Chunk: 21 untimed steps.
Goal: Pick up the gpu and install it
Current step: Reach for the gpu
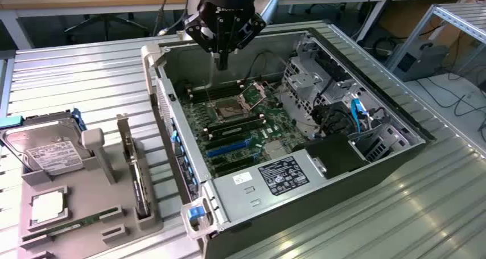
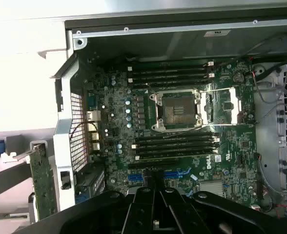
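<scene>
- Your gripper (image 1: 222,63) hangs over the open computer case (image 1: 326,213), above the far end of the motherboard (image 1: 266,135) and near the CPU socket (image 1: 226,108). Its fingers are pressed together with nothing between them, so you carry no part.
- The gpu (image 1: 138,182) is not yet picked up. It stands on its long edge in a slot of the grey holder (image 1: 87,190), on the exterior view's left of the case and just beside the case's rear wall. Its pale bracket rises at the far end.
- That upright pose looks deliberate. The slot pins the lower edge and leaves the upper edge free, so a grasp from above has something to close on.
- The holder keeps each spare part in its own recess: the hard drive (image 1: 45,153) propped at the far end, a processor chip (image 1: 47,208) lying flat, and a memory stick (image 1: 72,227) along the near edge. You can reach any one without knocking another.
- The case lies on its side with the panel off, so the motherboard faces up. The blue expansion slots (image 1: 227,149) are bare and open to a straight descent.
- In the wrist view, the card's green face appears outside the perforated rear wall, and the blue slots sit just ahead of your fingers (image 2: 142,204).
- Judging from this, the job is at its very start. Your gripper is well apart from the gpu, with the case wall between them.
</scene>
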### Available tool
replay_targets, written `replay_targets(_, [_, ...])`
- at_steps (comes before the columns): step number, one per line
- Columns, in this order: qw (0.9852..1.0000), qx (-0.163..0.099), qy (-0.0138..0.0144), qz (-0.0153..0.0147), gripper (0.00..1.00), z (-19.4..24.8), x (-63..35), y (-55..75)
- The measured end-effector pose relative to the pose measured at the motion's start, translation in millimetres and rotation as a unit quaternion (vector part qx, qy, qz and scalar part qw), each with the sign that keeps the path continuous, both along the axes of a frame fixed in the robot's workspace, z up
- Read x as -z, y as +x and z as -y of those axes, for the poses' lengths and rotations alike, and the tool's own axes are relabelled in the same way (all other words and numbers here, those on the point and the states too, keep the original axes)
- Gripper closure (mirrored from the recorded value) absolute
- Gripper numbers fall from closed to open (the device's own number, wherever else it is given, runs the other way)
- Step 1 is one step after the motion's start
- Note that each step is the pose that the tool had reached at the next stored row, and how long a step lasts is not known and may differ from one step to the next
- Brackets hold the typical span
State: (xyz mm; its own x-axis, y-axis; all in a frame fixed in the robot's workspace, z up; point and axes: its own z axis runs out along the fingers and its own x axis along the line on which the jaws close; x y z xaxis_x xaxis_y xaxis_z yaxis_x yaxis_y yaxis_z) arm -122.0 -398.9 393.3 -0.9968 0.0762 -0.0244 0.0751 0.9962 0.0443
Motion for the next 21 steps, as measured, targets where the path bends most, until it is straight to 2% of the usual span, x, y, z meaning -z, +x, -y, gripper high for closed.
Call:
replay_targets(14, [1.0000,0.000,0.0000,0.0000,0.89,0.0,0.0,-0.2])
replay_targets(21, [1.0000,0.000,0.0000,0.0000,0.89,0.0,0.0,-17.3])
